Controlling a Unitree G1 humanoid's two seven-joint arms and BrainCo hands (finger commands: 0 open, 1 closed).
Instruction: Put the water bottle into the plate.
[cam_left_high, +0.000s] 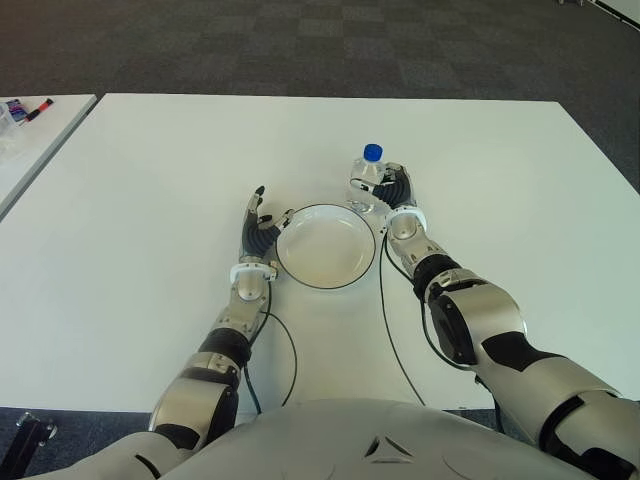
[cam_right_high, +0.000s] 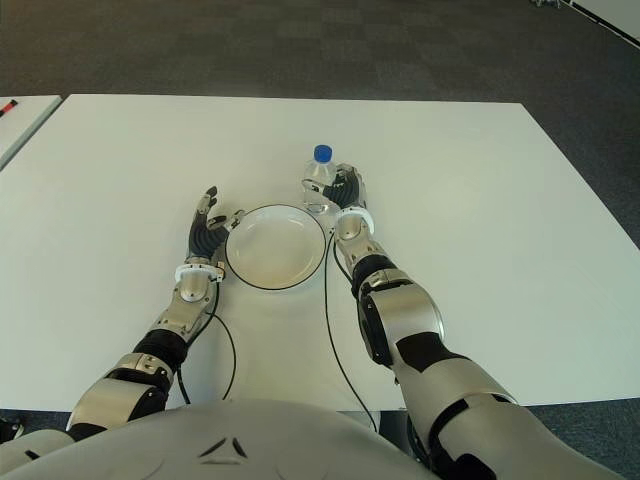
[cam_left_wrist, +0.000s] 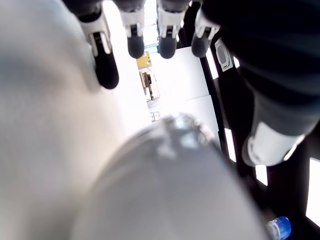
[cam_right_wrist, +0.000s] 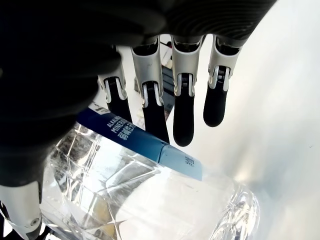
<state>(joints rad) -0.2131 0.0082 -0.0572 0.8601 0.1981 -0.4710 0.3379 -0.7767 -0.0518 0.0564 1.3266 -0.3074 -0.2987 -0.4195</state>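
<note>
On the white desk (cam_left_high: 150, 180) I see my left hand (cam_left_high: 256, 232) just left of the plate (cam_left_high: 325, 246), fingers extended and spread, holding nothing. The white plate with a dark rim sits at centre, nothing in it. Just beyond the plate's right edge, the clear water bottle (cam_left_high: 368, 178) with a blue cap stands upright on the desk. My right hand (cam_left_high: 393, 190) is directly right of it; the wrist view shows the bottle against the palm, fingers (cam_right_wrist: 183, 117) reaching over its blue label but not fully closed.

Clear glossy plastic water bottle (cam_left_high: 368, 178); matt white table (cam_left_high: 150, 180).
</note>
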